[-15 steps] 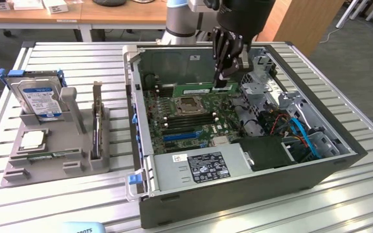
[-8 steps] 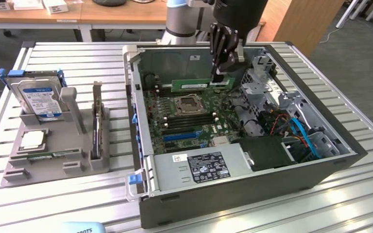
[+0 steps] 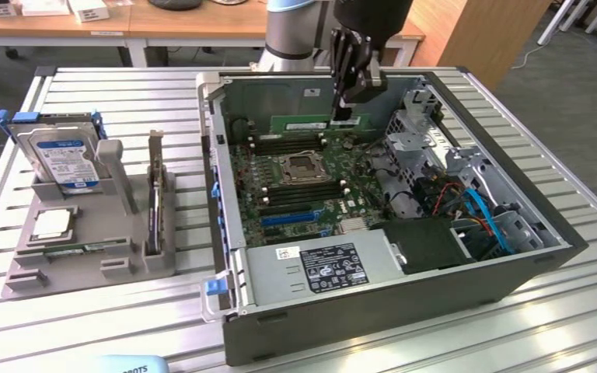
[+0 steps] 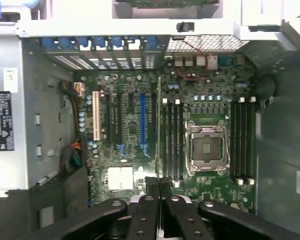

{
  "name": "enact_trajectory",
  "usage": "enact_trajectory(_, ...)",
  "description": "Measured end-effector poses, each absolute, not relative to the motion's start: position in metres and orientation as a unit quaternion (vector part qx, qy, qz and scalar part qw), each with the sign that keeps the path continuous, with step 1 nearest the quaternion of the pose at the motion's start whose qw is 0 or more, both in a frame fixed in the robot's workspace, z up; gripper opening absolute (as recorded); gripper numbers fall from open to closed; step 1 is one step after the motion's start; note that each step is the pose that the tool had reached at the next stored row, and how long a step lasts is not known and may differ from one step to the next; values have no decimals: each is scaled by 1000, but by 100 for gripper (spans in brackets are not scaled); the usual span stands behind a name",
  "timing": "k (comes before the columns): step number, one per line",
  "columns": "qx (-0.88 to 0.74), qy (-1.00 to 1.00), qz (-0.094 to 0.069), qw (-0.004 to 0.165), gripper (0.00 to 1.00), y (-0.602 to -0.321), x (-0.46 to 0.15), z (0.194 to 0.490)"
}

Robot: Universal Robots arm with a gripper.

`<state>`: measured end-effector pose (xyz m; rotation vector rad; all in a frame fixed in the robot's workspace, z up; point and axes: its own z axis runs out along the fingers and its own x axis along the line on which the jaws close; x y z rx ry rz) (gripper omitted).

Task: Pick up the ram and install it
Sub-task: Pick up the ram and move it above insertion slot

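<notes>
The ram (image 3: 301, 124) is a thin green stick with a white label, and my gripper (image 3: 343, 116) is shut on one end of it. It hangs level above the motherboard (image 3: 298, 183) inside the open computer case (image 3: 382, 295), reaching toward the exterior view's left. In the wrist view the ram (image 4: 159, 125) shows edge-on as a thin line running out from my gripper (image 4: 159, 182). It lies alongside the black memory slots (image 4: 172, 140) next to the processor socket (image 4: 206, 147), still above them.
More memory slots (image 4: 242, 142) lie on the socket's other side. Cables and a drive cage (image 3: 434, 155) fill the case on the exterior view's right, with the power supply (image 3: 319, 268) in front. A grey tray (image 3: 29, 272) holds a hard drive (image 3: 65, 159), a dark card (image 3: 155, 194) and a silver chip (image 3: 52, 224).
</notes>
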<state>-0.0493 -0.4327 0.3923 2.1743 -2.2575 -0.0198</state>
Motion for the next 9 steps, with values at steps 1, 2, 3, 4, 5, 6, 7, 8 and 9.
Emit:
enact_trajectory(1, 694, -720, -6, 4, 12, -430, -49, 392)
enact_trajectory(2, 693, -720, -6, 4, 12, -427, -49, 392)
enact_trajectory(3, 693, -721, -6, 4, 12, -424, -49, 392)
enact_trajectory(4, 693, -721, -6, 4, 12, -422, -49, 392)
enact_trajectory(5, 693, -721, -6, 4, 12, -419, -49, 392)
enact_trajectory(6, 693, -721, -6, 4, 12, -416, -49, 392)
enact_trajectory(7, 693, -721, -6, 4, 12, -414, -49, 392)
enact_trajectory(8, 693, -721, -6, 4, 12, -412, -49, 392)
enact_trajectory(9, 693, -721, -6, 4, 12, -410, -49, 392)
